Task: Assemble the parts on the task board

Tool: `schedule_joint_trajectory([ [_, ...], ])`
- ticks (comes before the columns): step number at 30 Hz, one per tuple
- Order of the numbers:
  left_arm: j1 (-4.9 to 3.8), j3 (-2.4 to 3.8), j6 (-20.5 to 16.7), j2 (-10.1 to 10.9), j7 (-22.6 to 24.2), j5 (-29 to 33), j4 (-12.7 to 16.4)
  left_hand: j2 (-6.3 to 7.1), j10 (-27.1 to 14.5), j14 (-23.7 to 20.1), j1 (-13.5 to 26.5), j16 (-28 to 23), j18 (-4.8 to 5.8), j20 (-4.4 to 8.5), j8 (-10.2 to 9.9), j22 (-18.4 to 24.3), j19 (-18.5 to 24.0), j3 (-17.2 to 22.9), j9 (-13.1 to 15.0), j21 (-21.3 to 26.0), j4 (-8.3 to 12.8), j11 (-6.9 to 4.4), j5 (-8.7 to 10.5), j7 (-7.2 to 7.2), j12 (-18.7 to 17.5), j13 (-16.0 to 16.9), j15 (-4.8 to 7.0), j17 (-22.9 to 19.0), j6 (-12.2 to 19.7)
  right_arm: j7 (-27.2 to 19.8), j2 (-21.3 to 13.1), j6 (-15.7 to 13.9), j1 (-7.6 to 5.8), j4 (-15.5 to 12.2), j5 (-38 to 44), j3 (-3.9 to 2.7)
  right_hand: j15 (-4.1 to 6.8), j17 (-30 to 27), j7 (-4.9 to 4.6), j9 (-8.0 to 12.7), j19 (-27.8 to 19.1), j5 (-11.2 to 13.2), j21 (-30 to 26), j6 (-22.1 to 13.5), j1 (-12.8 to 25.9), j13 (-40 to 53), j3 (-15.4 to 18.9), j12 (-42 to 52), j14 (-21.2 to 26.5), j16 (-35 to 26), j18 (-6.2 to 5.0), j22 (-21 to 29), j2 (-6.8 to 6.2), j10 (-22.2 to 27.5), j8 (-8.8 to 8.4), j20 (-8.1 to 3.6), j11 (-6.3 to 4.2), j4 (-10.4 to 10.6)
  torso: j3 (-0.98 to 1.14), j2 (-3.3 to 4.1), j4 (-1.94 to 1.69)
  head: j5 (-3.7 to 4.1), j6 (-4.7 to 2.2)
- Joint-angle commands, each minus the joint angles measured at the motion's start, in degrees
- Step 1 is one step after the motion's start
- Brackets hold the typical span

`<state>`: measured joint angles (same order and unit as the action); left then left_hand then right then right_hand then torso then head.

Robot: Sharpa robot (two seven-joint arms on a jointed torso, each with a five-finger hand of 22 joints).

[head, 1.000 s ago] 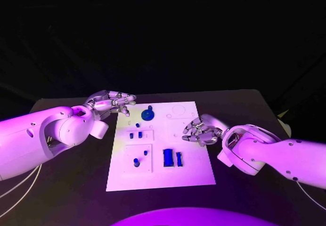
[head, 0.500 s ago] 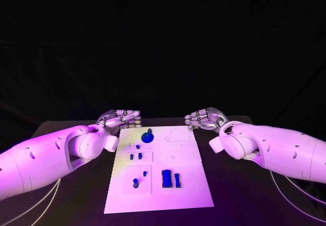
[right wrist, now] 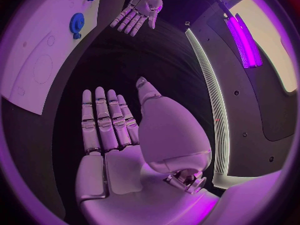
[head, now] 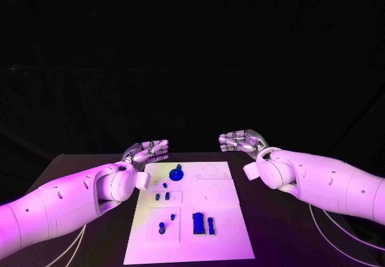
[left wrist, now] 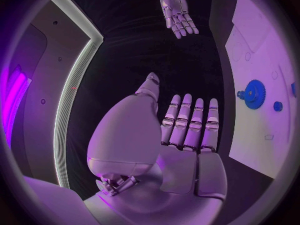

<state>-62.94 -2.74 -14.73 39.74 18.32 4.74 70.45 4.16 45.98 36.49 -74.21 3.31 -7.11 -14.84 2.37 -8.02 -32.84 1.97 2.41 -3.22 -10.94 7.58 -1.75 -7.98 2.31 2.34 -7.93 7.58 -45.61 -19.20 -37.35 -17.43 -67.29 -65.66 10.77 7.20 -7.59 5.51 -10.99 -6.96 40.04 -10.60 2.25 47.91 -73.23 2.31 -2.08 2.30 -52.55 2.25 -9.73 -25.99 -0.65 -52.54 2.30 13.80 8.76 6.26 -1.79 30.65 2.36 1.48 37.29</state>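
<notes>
- Left hand [head: 147, 151] hovers flat beyond the task board's [head: 221, 233] far left corner, fingers straight, side by side, holding nothing.
- Right hand [head: 239, 141] likewise, beyond its far right corner.
- Blue gear [head: 176, 173] stands on the board's far end; black table [head: 64, 169] beneath.

We are in a dark robot lab: a black table [head: 281, 222] holds a white task board [head: 216, 222], with black curtains behind and glowing light strips [right wrist: 209, 80] overhead.

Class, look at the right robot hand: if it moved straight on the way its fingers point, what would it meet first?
Probably the left robot hand, which lies ahead of the right robot hand across bare black table; depth is uncertain.
</notes>
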Motion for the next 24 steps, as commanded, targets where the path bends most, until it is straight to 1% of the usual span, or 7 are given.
schedule_joint_trajectory([
  [1,0.06,0.15,-1.11,0.17,0.42,-0.32,0.88,-4.16,-14.64,-11.63,23.66,-3.31,2.14,4.75,-2.37,2.57,10.45,-1.97,-2.41,3.22,3.45,-2.39,1.75,2.54,-2.31,-2.34,2.54,-2.41,14.53,-0.4,-0.33,-1.34,0.35,-1.15,-0.36,-0.32,2.35,-5.51,3.39,2.14,-12.35,3.27,-2.25,-14.78,22.6,-2.31,2.08,-2.3,16.21,-2.25,2.92,8.02,0.65,16.21,-2.3,-4.27,-2.7,-1.94,0.4,0.16,-0.49,-0.32,-0.6],
  [6,0.53,0.6,-6.03,1.0,2.34,-1.09,4.12,-4.16,-20.8,-16.52,33.58,-3.31,2.73,6.74,-2.37,3.63,14.87,-1.97,-2.41,3.22,4.83,-3.42,1.75,3.64,-2.31,-2.34,3.6,-3.43,20.65,-2.38,-1.69,-6.26,1.66,-5.65,-2.38,-1.66,3.42,-5.51,4.96,6.96,-18.05,4.79,-2.25,-21.61,32.97,-2.31,2.08,-2.3,23.7,-2.25,3.88,11.72,0.65,23.7,-2.3,-6.22,-3.97,-6.26,1.51,0.45,-1.99,-1.25,-2.45],
  [7,0.65,0.71,-7.26,1.21,2.82,-1.28,4.93,-4.16,-21.72,-17.24,35.07,-3.31,2.89,7.04,-2.37,3.8,15.51,-1.97,-2.41,3.22,5.1,-7.58,1.75,3.8,-2.31,-2.34,3.76,-7.58,21.56,-2.88,-2.03,-7.5,2.0,-6.78,-2.89,-1.99,7.59,-5.51,5.19,6.96,-18.91,5.03,-2.25,-22.64,34.55,-2.31,2.08,-2.3,24.83,-2.25,4.37,12.28,0.65,24.84,-2.3,-6.53,-4.15,-6.26,1.63,0.49,-2.15,-1.35,-2.65],
  [8,0.78,0.84,-8.65,1.44,3.36,-1.49,5.85,-4.16,-22.68,-18.0,36.6,-3.31,7.11,7.35,-2.37,3.96,16.19,-1.97,-2.41,3.22,5.34,-7.58,1.75,3.94,-2.31,-2.34,7.93,-7.58,22.5,-3.43,-2.41,-8.88,2.37,-8.04,-3.46,-2.37,7.59,-5.51,5.34,6.96,-19.49,5.18,-2.25,-23.32,35.6,-2.31,2.08,-2.3,25.59,-2.25,4.49,12.66,0.65,25.58,-2.3,-6.72,-4.28,-6.26,1.72,0.51,-2.27,-1.42,-2.8],
  [11,1.16,1.2,-12.53,2.1,4.88,-2.1,8.4,-4.16,-24.83,-19.7,40.1,-3.31,7.11,8.05,-2.37,8.02,17.76,-1.97,-2.41,3.22,5.82,-7.58,1.75,7.98,-2.31,-2.34,7.93,-7.58,24.64,-4.99,-3.49,-12.76,3.41,-11.58,-5.05,-3.42,7.59,-5.51,5.91,6.96,-21.6,5.73,-2.25,-25.83,39.42,-2.31,2.08,-2.3,28.31,-2.25,4.55,14.01,0.65,28.33,-2.3,-7.44,-8.76,-6.26,1.79,0.53,-2.36,-1.48,-2.92],
  [17,2.16,2.15,-22.9,3.86,8.94,-3.72,15.23,-4.16,-29.63,-23.52,47.82,-3.31,7.11,9.6,-2.37,8.02,21.17,-1.97,-2.41,3.22,6.9,-7.58,1.75,7.98,-2.31,-2.34,7.93,-7.58,29.4,-8.72,-6.06,-22.05,5.89,-20.06,-8.86,-5.94,7.59,-5.51,10.99,6.96,-25.79,10.6,-2.25,-30.88,47.14,-2.31,2.08,-2.3,33.86,-2.25,9.73,16.75,0.65,33.85,-2.3,-8.88,-8.76,-6.26,1.79,0.53,-2.36,-1.48,-2.92],
  [24,2.73,2.69,-28.79,4.85,11.24,-4.64,19.11,-4.16,-33.8,-26.87,54.58,-3.31,7.11,14.84,-2.37,8.02,24.11,-1.97,-2.41,3.22,10.94,-7.58,1.75,7.98,-2.31,-2.34,7.93,-7.58,33.55,-10.53,-7.3,-26.54,7.09,-24.16,-10.71,-7.16,7.59,-5.51,10.99,6.96,-29.26,10.6,-2.25,-35.04,53.53,-2.31,2.08,-2.3,38.44,-2.25,9.73,19.02,0.65,38.45,-2.3,-13.8,-8.76,-6.26,1.79,0.53,-2.36,-1.48,-2.92],
])
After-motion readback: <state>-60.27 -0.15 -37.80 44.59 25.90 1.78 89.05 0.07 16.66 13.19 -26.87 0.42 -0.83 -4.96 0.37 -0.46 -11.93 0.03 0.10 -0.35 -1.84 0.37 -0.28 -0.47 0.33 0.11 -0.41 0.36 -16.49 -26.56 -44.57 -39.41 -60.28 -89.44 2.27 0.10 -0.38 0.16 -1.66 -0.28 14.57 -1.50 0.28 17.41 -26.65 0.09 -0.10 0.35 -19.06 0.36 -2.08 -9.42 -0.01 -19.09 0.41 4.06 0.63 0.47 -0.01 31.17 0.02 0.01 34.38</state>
